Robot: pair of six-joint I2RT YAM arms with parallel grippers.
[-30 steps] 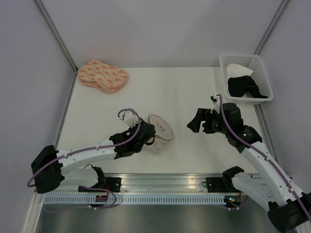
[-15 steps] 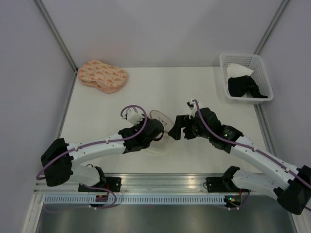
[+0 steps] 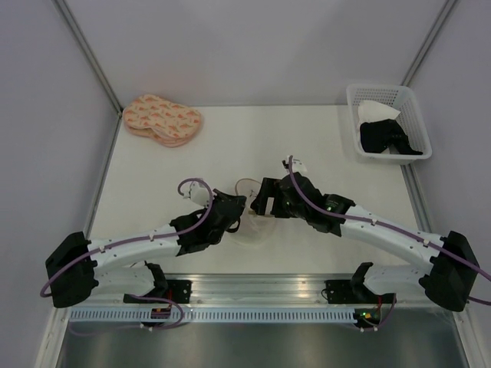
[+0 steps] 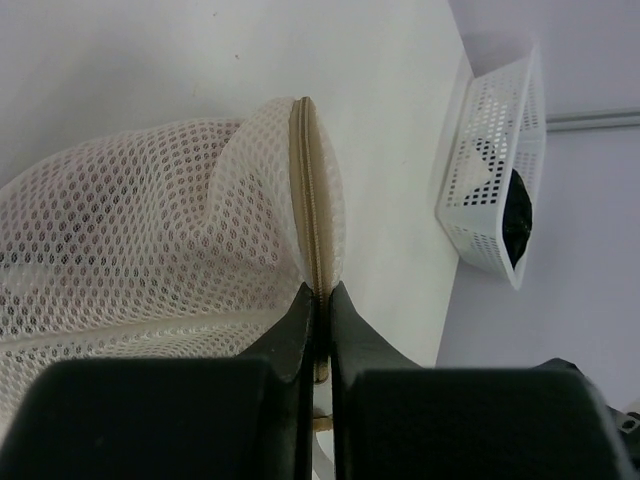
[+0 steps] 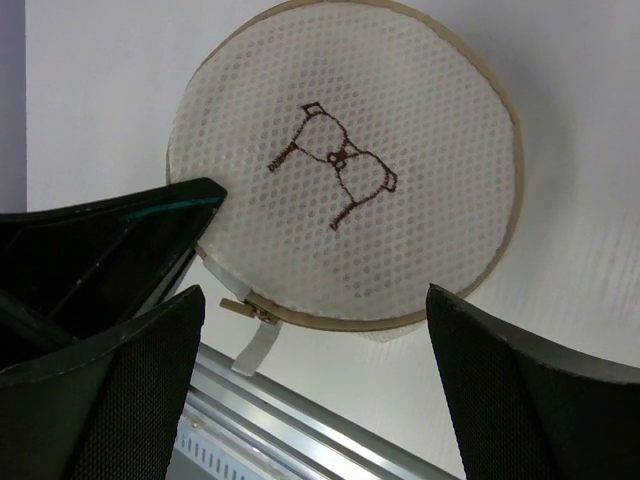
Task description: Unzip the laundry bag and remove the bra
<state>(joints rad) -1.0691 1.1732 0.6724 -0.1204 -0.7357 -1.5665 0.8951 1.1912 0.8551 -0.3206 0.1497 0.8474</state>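
Observation:
The laundry bag (image 3: 253, 228), a white mesh drum, stands on edge at the table's near middle. My left gripper (image 3: 235, 209) is shut on its tan zipper rim (image 4: 318, 250), pinching the seam between both fingers; the mesh wall (image 4: 140, 250) bulges to the left. My right gripper (image 3: 261, 201) is open and hovers over the bag's round face with the dark line drawing (image 5: 345, 170). The zipper pull with a white tab (image 5: 250, 325) sits at the face's lower left edge, between the right gripper's (image 5: 315, 300) spread fingers. The bra is not visible.
Peach patterned pads (image 3: 162, 119) lie at the far left. A white lattice basket (image 3: 387, 96) with a black garment (image 3: 387, 138) and white cloth stands at the far right, also in the left wrist view (image 4: 490, 170). An aluminium rail (image 3: 253, 287) runs along the near edge.
My right arm has swung left from the table's right side to just over the bag. My left gripper has kept its hold on the bag's rim and shifted slightly.

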